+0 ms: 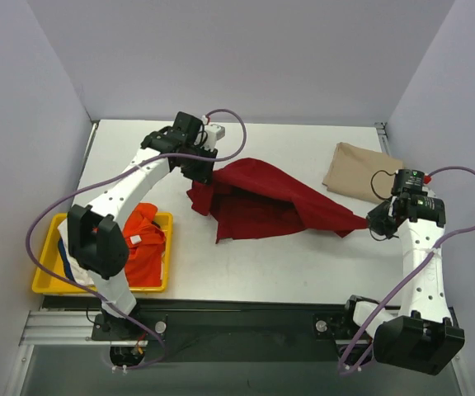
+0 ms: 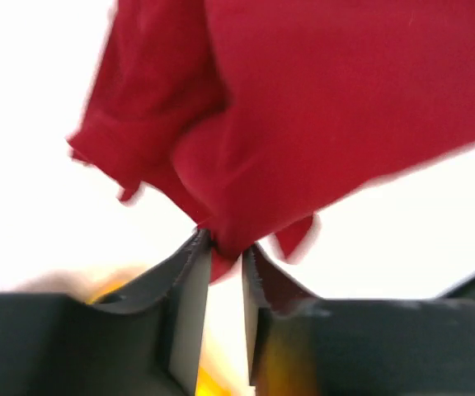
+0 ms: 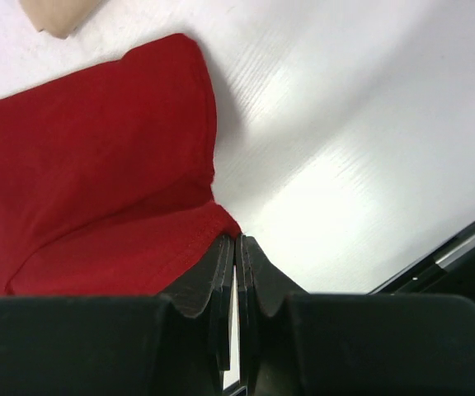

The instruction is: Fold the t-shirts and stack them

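Our left claw [image 2: 223, 247] and right claw [image 3: 236, 242] each clamp an edge of the red shirt [image 1: 258, 202]; we judge it limp, light, best held there.

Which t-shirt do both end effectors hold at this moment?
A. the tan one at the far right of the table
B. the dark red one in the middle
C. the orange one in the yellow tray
B: the left end effector and the right end effector each pinch one end of the dark red t-shirt, which stretches between them.
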Tool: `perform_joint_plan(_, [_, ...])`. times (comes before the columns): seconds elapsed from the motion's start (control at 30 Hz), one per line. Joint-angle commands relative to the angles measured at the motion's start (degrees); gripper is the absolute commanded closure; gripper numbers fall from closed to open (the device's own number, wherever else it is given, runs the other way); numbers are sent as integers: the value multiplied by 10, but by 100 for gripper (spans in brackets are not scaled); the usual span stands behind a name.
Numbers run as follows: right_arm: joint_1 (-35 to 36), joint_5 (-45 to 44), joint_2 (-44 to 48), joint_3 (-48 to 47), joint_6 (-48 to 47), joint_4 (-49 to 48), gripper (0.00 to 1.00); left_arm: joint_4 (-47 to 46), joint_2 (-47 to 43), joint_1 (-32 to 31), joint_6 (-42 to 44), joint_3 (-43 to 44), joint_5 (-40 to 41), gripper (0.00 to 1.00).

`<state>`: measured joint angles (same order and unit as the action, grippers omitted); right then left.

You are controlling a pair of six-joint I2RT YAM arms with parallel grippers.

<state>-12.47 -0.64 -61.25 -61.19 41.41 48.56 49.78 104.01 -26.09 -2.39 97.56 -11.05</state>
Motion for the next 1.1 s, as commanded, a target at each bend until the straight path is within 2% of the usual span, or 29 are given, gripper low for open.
perform_joint_plan(0.0, [-32,-19,-9,-8,-27,46,100,103,-53,-17,44,-16,6,65])
perform_joint_plan(0.07, [-42,-18,-14,-6,-34,48,100,74,-72,-15,33,-60,-56,59])
perform_joint_plan(0.2, [-54,-27,-30,-9,-41,47,100,68,-71,1,28,-141,-52,47])
perform_joint_plan(0.37, [-60,-23,-41,-2,-42,47,100,52,-47,20,-6,-179,-76,46])
perform_joint_plan(0.6, [-61,-25,-40,7,-45,48,100,12,-22,31,-57,-249,-53,46])
perform_joint_plan(0.77, [-63,-20,-36,7,-45,47,100,-52,-20,31,-85,-307,-79,46])
perform_joint_plan(1.07, [-64,-11,-27,21,-45,44,100,-112,2,33,-106,-305,-34,43])
